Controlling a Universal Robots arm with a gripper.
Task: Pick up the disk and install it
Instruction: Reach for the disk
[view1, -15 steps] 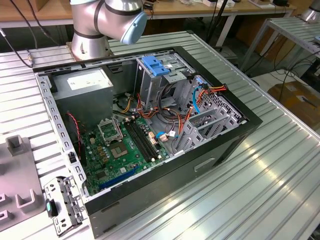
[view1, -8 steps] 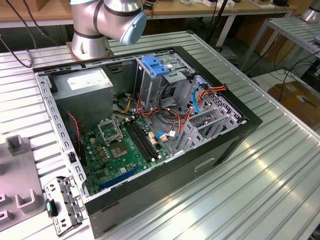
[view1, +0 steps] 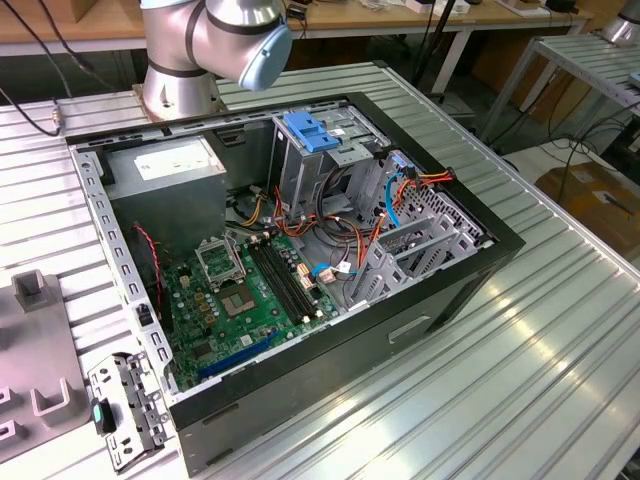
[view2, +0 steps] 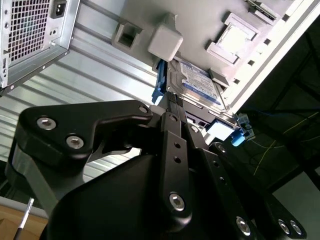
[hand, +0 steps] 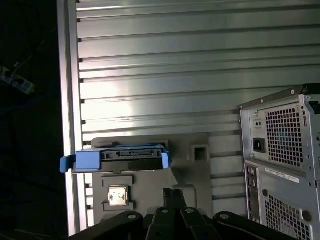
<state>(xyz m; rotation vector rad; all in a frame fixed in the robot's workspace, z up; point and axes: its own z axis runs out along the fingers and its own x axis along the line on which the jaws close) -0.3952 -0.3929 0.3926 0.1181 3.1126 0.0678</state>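
Observation:
The disk (view2: 197, 82) is a flat silver drive with a white label, a blue band and a blue side rail (view2: 159, 85). It lies by the table's edge at a grey fixture plate (view2: 200, 20). In the first wrist view the disk (hand: 117, 159) shows edge-on with a blue rail at each end. My gripper (view2: 172, 100) hangs well above the disk's near edge, its black fingers (view2: 172, 145) drawn together. In the first wrist view the gripper (hand: 175, 192) ends just short of the disk. It does not touch the disk.
An open computer case (view1: 500, 245) lies on the ribbed metal table, showing a motherboard (view1: 250, 290), a grey power supply (view1: 165, 160) and a drive cage with a light-blue latch (view1: 315, 135). The arm's base (view1: 200, 50) stands behind it. The case's vented rear (hand: 280, 150) is beside the fixture plate (hand: 192, 170).

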